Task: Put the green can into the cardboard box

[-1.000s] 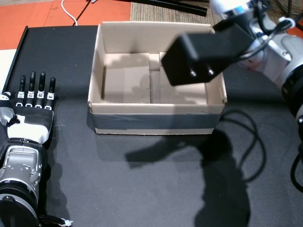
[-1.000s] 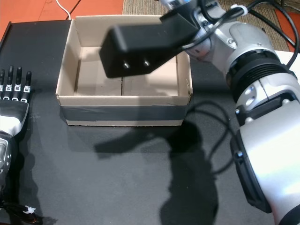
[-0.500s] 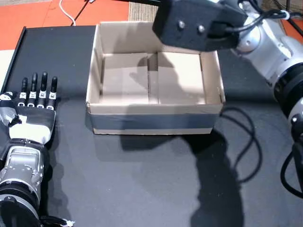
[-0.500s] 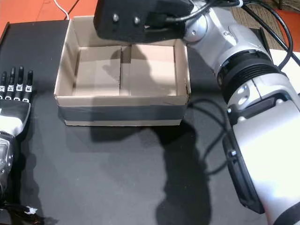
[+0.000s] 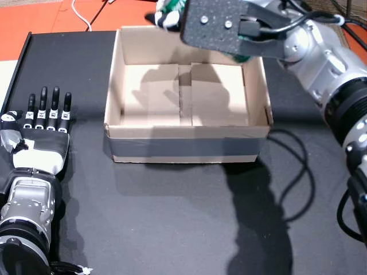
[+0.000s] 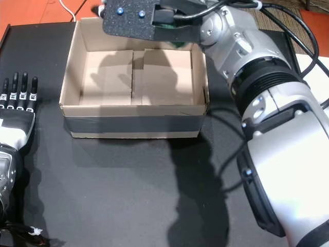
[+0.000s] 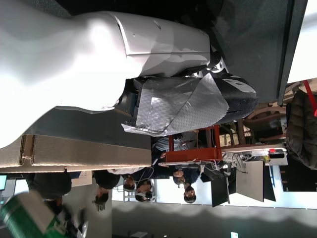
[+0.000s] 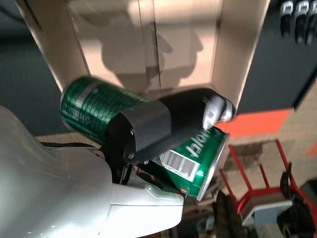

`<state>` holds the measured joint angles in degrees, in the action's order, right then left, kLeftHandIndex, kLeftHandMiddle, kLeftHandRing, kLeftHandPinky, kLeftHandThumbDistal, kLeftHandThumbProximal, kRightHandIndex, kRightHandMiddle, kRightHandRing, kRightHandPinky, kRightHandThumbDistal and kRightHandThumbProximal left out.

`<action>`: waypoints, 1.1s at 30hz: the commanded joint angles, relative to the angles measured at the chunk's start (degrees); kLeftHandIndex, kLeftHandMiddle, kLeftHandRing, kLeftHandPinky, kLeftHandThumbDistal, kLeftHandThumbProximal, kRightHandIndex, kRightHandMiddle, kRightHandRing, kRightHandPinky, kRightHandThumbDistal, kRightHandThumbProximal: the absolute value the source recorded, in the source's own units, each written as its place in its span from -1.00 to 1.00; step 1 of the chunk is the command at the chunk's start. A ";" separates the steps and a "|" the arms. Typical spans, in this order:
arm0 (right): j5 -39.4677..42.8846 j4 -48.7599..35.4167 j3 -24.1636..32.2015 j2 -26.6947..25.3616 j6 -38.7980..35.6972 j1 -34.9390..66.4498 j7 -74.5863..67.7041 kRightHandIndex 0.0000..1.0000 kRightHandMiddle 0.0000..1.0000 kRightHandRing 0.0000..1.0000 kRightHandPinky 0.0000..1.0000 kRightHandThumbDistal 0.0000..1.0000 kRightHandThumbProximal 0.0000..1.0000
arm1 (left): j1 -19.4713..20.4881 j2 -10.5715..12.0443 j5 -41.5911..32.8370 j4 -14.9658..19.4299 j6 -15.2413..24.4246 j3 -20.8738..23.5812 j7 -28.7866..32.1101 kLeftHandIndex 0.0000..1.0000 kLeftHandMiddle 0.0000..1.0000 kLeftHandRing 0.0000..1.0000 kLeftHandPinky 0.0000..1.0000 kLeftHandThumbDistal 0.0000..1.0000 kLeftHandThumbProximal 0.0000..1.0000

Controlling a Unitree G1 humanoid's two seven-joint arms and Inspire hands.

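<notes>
Green can [image 8: 143, 134] was held in the right hand [image 8: 163, 124], thumb wrapped across its side, can lying roughly sideways in the grip. In the right wrist view it hung over the far wall of the cardboard box [image 8: 237, 54], box floor visible beyond it. In a head view only a sliver of green showed at the top edge near the fingertips, the rest hidden behind the black wrist camera plate [image 5: 221, 26].

Cardboard box [image 5: 186, 137] sat on the black table [image 5: 172, 217], open top, nothing visible inside but its bottom flaps.

Left hand [image 5: 43, 129] hovered just above the table to the box's left, fingers straight and slightly apart, holding nothing.

Status, as I judged it: pick done, carry mostly done. Left: bring the can in over the box interior, lower, let go.
</notes>
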<state>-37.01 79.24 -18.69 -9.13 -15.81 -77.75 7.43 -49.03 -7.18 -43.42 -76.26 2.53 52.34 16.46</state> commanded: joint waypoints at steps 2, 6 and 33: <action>-0.18 -0.17 -1.16 0.83 0.29 -1.68 1.93 -0.65 -0.67 -0.60 -0.57 -0.61 -0.16 | 0.74 0.81 0.33 -0.43 0.28 -0.29 -0.56 0.16 0.26 0.48 0.75 -1.00 0.95; -0.44 -0.04 -2.51 1.42 1.29 -1.26 3.52 -0.98 -0.91 -0.80 -0.74 -0.62 -0.19 | 0.50 0.85 0.20 -0.43 0.23 -0.22 -1.28 0.17 0.24 0.46 0.77 -1.00 0.91; -0.28 0.01 -4.17 1.07 1.62 0.12 5.05 0.00 -0.12 -0.02 0.31 0.36 0.43 | 0.77 0.76 0.11 -0.43 0.13 -0.11 0.16 0.28 0.38 0.61 0.93 -1.00 1.00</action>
<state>-37.32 79.28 -22.65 -7.56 -13.66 -77.36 12.05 -49.10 -6.74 -43.41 -76.27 2.70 52.31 16.78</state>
